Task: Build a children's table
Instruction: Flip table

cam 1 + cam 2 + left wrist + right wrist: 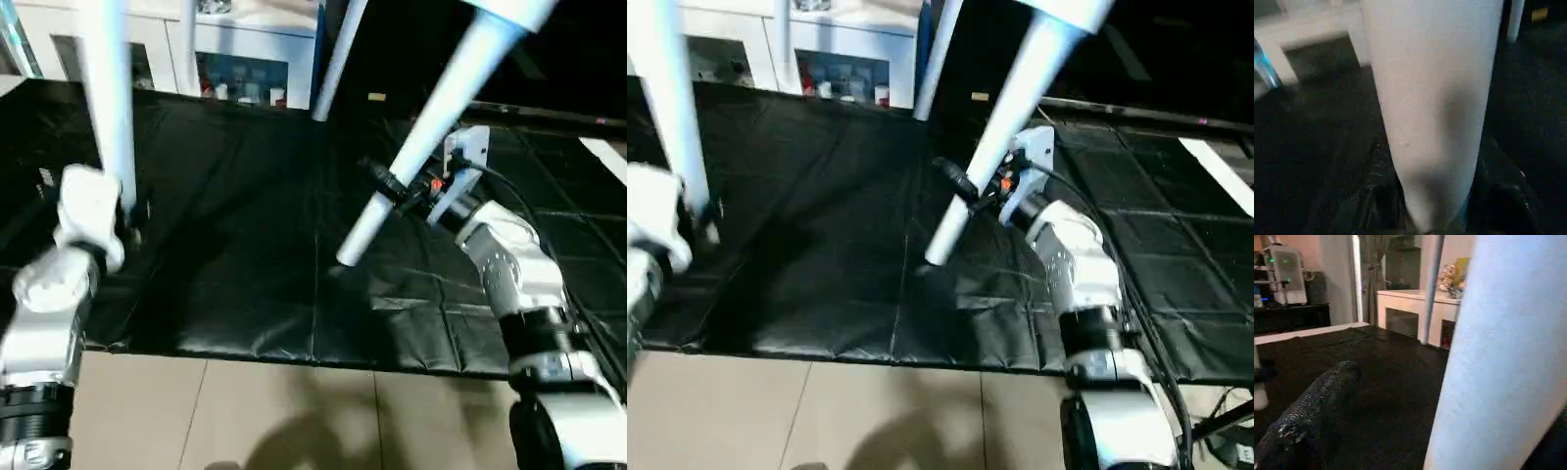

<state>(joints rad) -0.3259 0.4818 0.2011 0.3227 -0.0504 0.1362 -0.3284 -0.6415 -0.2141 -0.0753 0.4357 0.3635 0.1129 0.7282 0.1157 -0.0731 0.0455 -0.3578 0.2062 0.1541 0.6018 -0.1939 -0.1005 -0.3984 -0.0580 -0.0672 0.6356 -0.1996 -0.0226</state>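
The left gripper (132,217) is clamped on a white table leg (110,93), fingers partly closed around the tube — that leg rises straight up from the grip, and the left wrist view has it close between the two fingers. Over on the right, the right gripper (402,191) stands spread wide, one black finger (1308,406) well off to the side of a second leg (431,127); whether it touches the tube, I cannot tell. This leg slants down past the gripper, its tip hanging just beyond the fingers above the black mat (245,264). Farther beyond both grippers, a third leg (338,59) stands in front of a white cabinet (240,49).
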